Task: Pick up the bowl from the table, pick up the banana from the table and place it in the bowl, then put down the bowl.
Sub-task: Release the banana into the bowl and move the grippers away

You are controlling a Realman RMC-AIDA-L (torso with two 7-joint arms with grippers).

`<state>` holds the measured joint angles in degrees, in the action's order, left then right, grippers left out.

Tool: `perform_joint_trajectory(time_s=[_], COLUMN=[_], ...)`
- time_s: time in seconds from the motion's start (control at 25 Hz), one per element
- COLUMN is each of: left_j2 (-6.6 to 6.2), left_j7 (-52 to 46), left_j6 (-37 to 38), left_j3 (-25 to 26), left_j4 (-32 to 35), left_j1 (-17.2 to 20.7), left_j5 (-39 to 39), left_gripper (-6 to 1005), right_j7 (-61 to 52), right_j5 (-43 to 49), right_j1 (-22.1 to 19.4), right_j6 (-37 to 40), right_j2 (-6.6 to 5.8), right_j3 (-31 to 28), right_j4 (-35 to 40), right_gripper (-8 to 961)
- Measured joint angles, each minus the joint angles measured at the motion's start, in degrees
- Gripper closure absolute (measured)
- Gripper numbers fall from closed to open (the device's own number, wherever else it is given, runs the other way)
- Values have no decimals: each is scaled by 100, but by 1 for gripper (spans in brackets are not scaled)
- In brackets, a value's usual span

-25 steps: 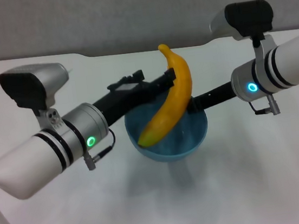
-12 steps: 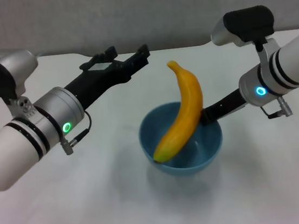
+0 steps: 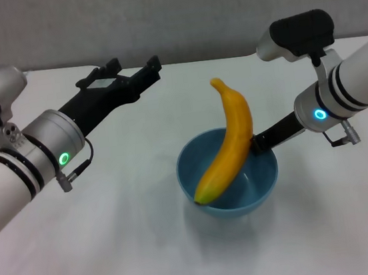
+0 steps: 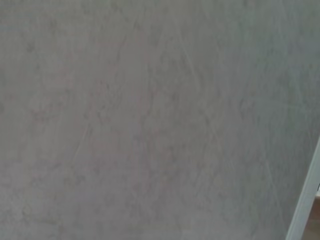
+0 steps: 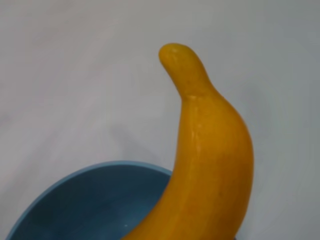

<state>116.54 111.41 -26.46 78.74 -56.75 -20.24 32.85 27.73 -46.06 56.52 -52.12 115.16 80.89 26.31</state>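
Head view shows the bowl [image 3: 230,182], light blue and glossy inside, right of centre over the white table [image 3: 137,250]; whether its base rests on the table or hangs just above it cannot be told. The banana [image 3: 228,142] stands slanted in the bowl, its lower end resting on the near-left rim, its body leaning on the far-right rim, and its stem end sticking up well above the rim toward the far side. It is longer than the bowl is wide.

At the bowl's right rim, just beside the leaning banana, sits the right gripper [image 3: 257,143], reaching in from the right on its dark wrist. Its fingers close on the bowl's rim, though the banana hides part of the contact. The right wrist view looks along the rim at the banana [image 5: 210,165] rising from the blue bowl [image 5: 95,200], with the table [image 5: 75,75] behind.

Well apart to the far left, the left gripper [image 3: 133,75] hangs in the air above the table's far edge, its dark fingers spread and holding nothing. The left wrist view shows a plain grey wall [image 4: 150,120], with a white edge and a bit of brown at lower right.
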Motion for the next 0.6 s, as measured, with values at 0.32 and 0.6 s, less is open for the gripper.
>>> perform_joint_trajectory(time_s=[0.32, 0.6], left_j2=[0, 4], left_j7=[100, 102], left_j6=[1, 1], left_j3=[21, 89], left_j4=[7, 7], left_j1=[65, 107], left_j5=[-16, -29], left_gripper=[98, 99], right_j7=[48, 48], right_j5=[-43, -54], right_j1=[-96, -115], right_j6=[126, 125], right_j2=[44, 61], right_j3=[61, 104], right_j4=[-85, -169], right_gripper=[836, 833])
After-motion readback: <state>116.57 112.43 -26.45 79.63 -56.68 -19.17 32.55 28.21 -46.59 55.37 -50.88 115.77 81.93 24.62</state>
